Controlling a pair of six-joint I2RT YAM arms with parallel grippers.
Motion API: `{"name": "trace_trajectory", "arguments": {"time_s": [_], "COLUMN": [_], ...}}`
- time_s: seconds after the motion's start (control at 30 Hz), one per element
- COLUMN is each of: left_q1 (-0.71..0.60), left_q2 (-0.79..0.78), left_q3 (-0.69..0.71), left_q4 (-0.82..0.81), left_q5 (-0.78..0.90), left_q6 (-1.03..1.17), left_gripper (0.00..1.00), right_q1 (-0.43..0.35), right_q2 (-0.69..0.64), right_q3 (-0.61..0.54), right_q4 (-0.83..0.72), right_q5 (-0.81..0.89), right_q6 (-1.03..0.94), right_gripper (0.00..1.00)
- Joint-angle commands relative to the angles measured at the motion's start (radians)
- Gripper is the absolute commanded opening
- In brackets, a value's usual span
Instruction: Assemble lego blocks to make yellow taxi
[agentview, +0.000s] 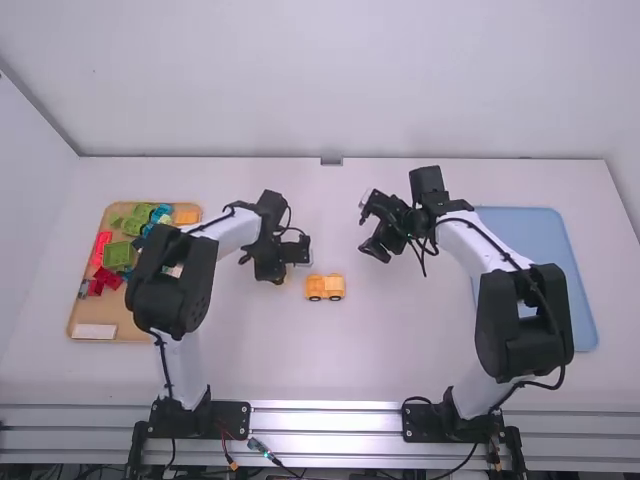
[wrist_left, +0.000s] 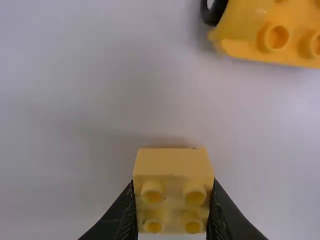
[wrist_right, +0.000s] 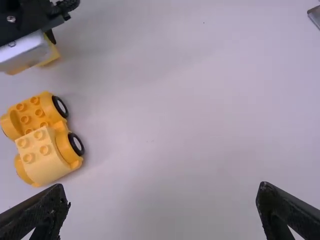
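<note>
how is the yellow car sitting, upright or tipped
Upright: the car has its studs on top and wheels low along its side.

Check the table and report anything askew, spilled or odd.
Nothing stands out: the taxi base stands on its wheels, a pale yellow block seated on one end, and the left gripper holds another yellow block.

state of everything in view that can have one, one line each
left gripper: shut on a yellow block
yellow block: held, studs showing, not on the car
right gripper: open, nothing between its fingers
yellow car base: upright on its wheels, partly built
pale yellow block: fixed on one end of the car base
brown tray: flat, holding mixed loose blocks
blue tray: flat, partly hidden by the right arm
</note>
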Motion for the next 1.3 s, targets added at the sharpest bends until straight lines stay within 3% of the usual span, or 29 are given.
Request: {"name": "trace_trajectory", "arguments": {"time_s": [0.0,0.2,0.63,0.67,0.7,0.77,0.8,0.83,0.87,1.07,1.27], "left_q1": [-0.019,-0.019,-0.021,-0.021,-0.021,-0.021,-0.021,-0.021,-0.021,-0.011,0.075], "left_q2": [-0.069,-0.112,-0.109,-0.109,-0.109,-0.109,-0.109,-0.109,-0.109,-0.131,-0.196], "left_q3": [-0.058,-0.116,-0.172,-0.176,-0.183,-0.186,-0.187,-0.187,-0.186,-0.082,0.058], "left_q4": [0.018,0.032,0.113,0.119,0.133,0.14,0.144,0.148,0.153,0.041,-0.109], "left_q5": [-0.025,0.056,0.065,0.065,0.061,0.057,0.054,0.054,0.053,0.059,0.283], "left_q6": [-0.002,0.088,0.104,0.106,0.107,0.107,0.107,0.107,0.108,0.129,0.313], "left_gripper": [0.02,0.02,0.05,0.11,0.34,0.57,0.78,0.92,0.98,0.99,0.99], "right_q1": [-0.004,-0.004,-0.004,-0.004,-0.004,-0.004,-0.004,-0.004,-0.004,-0.004,-0.004], "right_q2": [0.007,0.007,0.007,0.007,0.007,0.007,0.007,0.007,0.007,0.007,0.007], "right_q3": [0.001,0.001,0.001,0.001,0.001,0.001,0.001,0.001,0.001,0.001,0.001], "right_q4": [0.003,0.009,0.008,0.008,0.008,0.007,0.007,0.006,0.006,0.004,0.002], "right_q5": [-0.012,-0.012,-0.013,-0.013,-0.013,-0.013,-0.012,-0.013,-0.013,-0.012,-0.012], "right_q6": [0.006,0.006,0.006,0.006,0.006,0.006,0.006,0.006,0.006,0.006,0.006], "right_gripper": [0.99,0.99,0.99,0.99,0.99,0.99,0.99,0.99,0.99,0.99,0.99]}}
